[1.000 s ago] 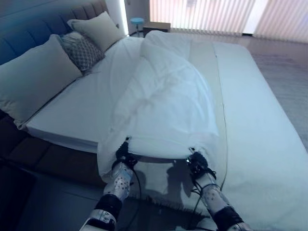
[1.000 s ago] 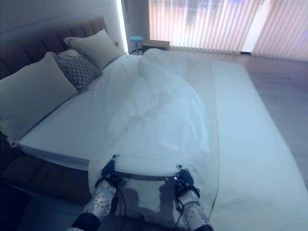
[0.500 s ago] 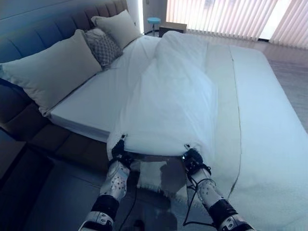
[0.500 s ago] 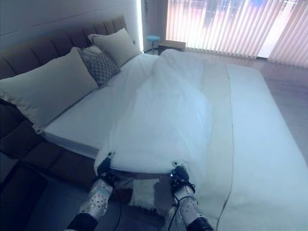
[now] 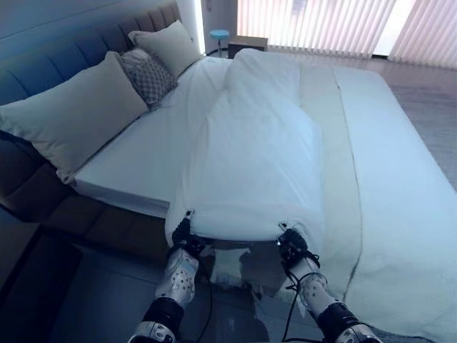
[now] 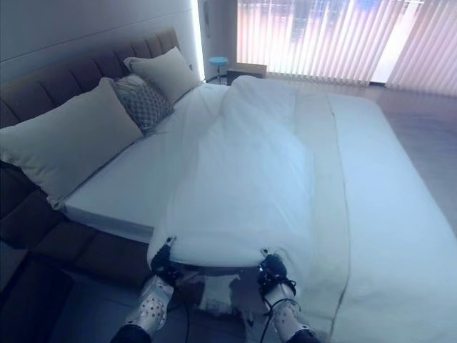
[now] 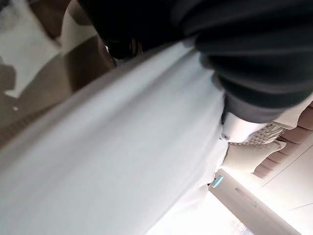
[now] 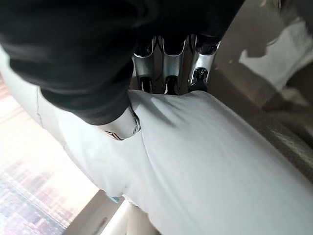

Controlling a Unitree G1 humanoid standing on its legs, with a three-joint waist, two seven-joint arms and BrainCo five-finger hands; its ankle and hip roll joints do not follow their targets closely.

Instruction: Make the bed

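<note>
Wide bed (image 5: 400, 179), no legible writing, white duvet (image 5: 250, 157) edge clamped by both hands' fingers: left hand (image 5: 183, 234), right hand (image 5: 291, 246).

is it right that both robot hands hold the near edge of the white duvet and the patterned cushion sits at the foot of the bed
Not quite. Both robot hands, left robot hand and right robot hand, do grip the near edge of the white duvet, but the patterned cushion leans at the headboard between two plain pillows, as the left eye view shows.
</note>
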